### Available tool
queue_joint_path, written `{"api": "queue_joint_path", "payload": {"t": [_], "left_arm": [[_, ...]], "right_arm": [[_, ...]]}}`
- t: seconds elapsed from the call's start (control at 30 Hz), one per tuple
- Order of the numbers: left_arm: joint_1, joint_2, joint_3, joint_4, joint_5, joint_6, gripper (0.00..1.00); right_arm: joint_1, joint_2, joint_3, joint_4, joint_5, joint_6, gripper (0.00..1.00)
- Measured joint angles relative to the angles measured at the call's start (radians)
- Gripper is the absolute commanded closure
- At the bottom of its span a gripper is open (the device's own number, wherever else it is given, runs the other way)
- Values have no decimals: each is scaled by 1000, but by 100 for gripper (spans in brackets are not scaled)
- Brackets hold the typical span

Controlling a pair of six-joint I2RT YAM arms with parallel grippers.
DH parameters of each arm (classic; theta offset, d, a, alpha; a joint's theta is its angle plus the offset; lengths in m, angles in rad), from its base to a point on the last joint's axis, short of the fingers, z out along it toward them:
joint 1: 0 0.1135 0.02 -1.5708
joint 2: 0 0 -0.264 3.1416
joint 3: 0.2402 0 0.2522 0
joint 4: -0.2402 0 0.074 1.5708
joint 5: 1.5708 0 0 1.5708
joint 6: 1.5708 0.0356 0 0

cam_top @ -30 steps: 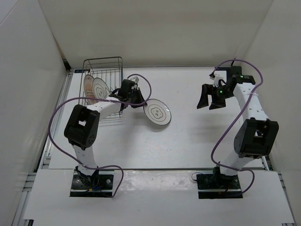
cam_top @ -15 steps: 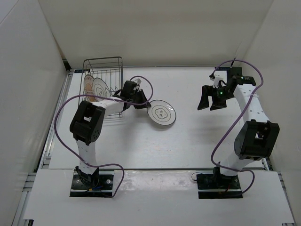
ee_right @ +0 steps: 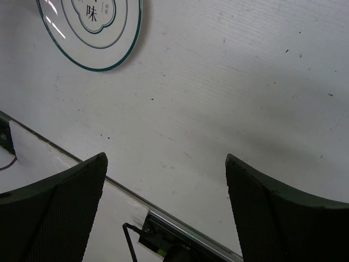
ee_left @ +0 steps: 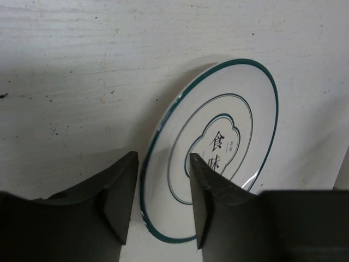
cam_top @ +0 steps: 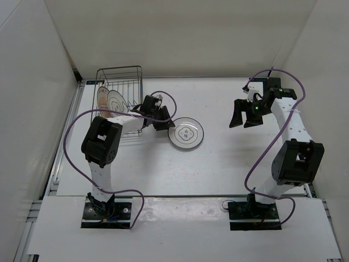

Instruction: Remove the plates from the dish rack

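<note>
A white plate with grey rings (cam_top: 185, 132) lies flat on the table right of the dish rack (cam_top: 121, 70). It also shows in the left wrist view (ee_left: 229, 125) and the right wrist view (ee_right: 92, 27). My left gripper (cam_top: 163, 123) is low at the plate's left rim; in its wrist view the gripper (ee_left: 163, 164) is open, with the rim between the fingers and a gap on each side. An orange-brown plate (cam_top: 102, 101) and a second white plate (cam_top: 115, 101) stand upright in the rack. My right gripper (cam_top: 244, 117) is open and empty, also in its own view (ee_right: 164, 161).
White walls enclose the table at the left, back and right. The left arm's purple cable (cam_top: 163, 98) loops above the gripper beside the rack. The table's near edge with a metal rail (ee_right: 180, 229) shows under the right gripper.
The plate was tilted in the left gripper's hold; it has come down flat onto the table, a little to the right. The left jaws have loosened from its rim. The right arm has not moved.
</note>
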Motion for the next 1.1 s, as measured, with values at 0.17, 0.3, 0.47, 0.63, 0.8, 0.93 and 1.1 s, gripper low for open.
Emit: {"api": "queue_joint_path", "payload": {"t": [0.17, 0.3, 0.47, 0.63, 0.8, 0.93, 1.1], "left_arm": [[1, 2, 32, -73, -25, 17, 34], [1, 2, 87, -157, -72, 48, 29], [1, 1, 193, -287, -153, 131, 14], [1, -14, 350, -425, -249, 288, 0], [21, -89, 518, -495, -368, 445, 0], [109, -237, 523, -517, -429, 493, 0], [277, -353, 485, -535, -484, 506, 0]], "right_arm": [[0, 0, 0, 0, 0, 0, 10], [0, 0, -4, 1, 0, 0, 10], [0, 0, -20, 2, 0, 1, 10], [0, 0, -22, 6, 13, 20, 10], [0, 1, -22, 17, 54, 43, 10], [0, 3, -22, 29, 73, 48, 10], [0, 3, -23, 29, 83, 29, 10]]}}
